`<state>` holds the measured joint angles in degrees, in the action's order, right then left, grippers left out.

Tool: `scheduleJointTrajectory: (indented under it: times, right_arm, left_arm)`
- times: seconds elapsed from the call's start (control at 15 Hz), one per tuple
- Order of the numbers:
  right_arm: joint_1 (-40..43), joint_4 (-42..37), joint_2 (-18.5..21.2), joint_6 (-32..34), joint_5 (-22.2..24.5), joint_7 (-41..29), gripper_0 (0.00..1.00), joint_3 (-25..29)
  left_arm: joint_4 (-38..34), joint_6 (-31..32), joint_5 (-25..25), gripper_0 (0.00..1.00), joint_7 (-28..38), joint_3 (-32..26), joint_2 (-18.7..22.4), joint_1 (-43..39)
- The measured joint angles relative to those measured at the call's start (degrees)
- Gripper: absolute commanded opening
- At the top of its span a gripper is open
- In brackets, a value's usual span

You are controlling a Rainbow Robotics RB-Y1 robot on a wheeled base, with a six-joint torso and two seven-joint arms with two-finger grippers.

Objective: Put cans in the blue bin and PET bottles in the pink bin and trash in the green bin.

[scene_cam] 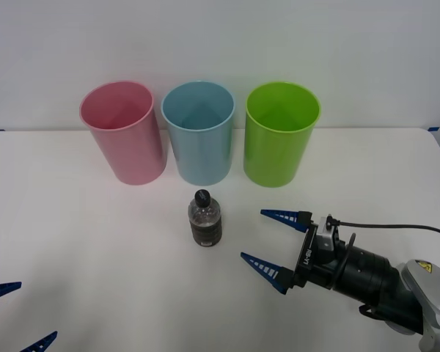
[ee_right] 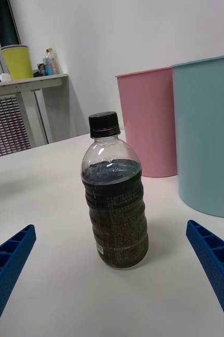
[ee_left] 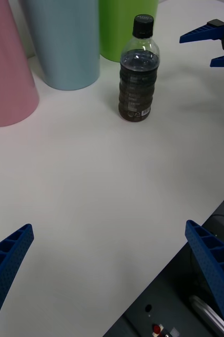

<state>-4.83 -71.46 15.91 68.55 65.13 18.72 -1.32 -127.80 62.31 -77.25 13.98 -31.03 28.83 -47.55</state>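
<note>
A small clear PET bottle (scene_cam: 204,219) with a black cap and dark liquid stands upright on the white table, in front of the blue bin (scene_cam: 199,132). The pink bin (scene_cam: 123,132) is to its left and the green bin (scene_cam: 280,133) to its right, all in a row at the back. My right gripper (scene_cam: 271,240) is open, lying low on the table just right of the bottle and pointing at it. In the right wrist view the bottle (ee_right: 114,195) stands ahead between the fingers, apart from them. My left gripper (scene_cam: 18,315) is open at the front left corner.
The white table (scene_cam: 95,242) ends at the wall behind the bins. A black cable (scene_cam: 396,227) runs from the right wrist. In the right wrist view a shelf (ee_right: 25,84) with a yellow cup stands far behind.
</note>
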Motion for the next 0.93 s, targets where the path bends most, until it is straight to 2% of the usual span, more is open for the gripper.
scheduleJointTrajectory:
  times: [0.93]
  right_arm:
    - [2.11, -1.22, -0.53, -2.04, 1.20, 1.97, 1.00, -1.11]
  left_arm:
    - [0.00, 0.01, -0.01, 1.00, 0.00, 0.01, 0.01, 0.01]
